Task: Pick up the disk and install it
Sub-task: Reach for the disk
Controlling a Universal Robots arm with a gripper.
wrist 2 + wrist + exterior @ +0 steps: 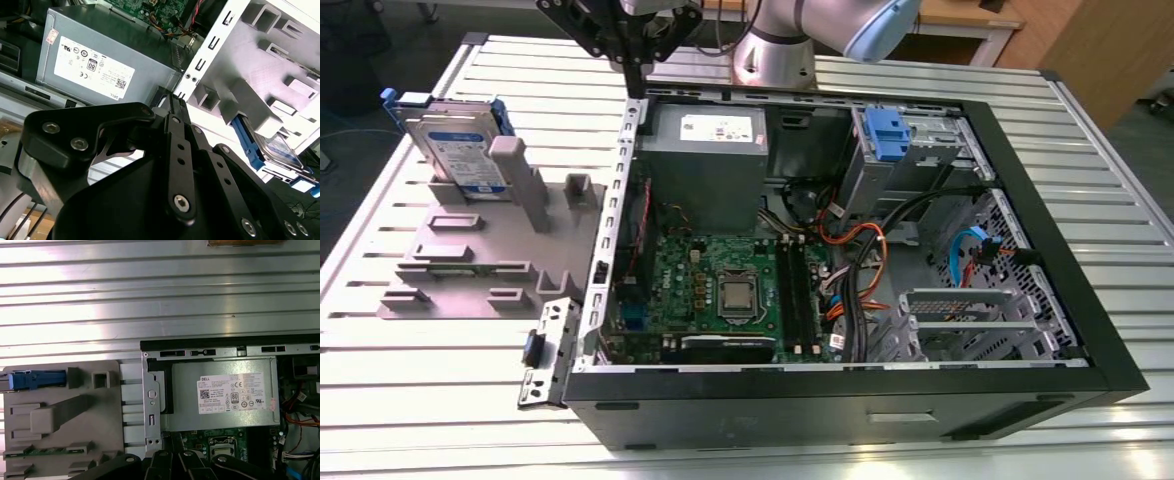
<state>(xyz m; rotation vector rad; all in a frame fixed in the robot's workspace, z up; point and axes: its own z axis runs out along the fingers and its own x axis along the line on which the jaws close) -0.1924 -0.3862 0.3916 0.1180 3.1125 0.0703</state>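
Empty gripper (635, 88), fingers pressed together, hangs over the open computer case (854, 390); the disk (460, 150) stands upright in a grey holder (467, 265) beside it, probably stiff, weighty and fragile, best pinched across its flat faces.

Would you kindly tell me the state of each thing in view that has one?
disk: standing upright in the grey holder, not gripped.
computer case: lying flat, side open.
gripper: jaws shut, empty, above the computer case's corner by the power supply.
blue caddy: around the disk in the grey holder.
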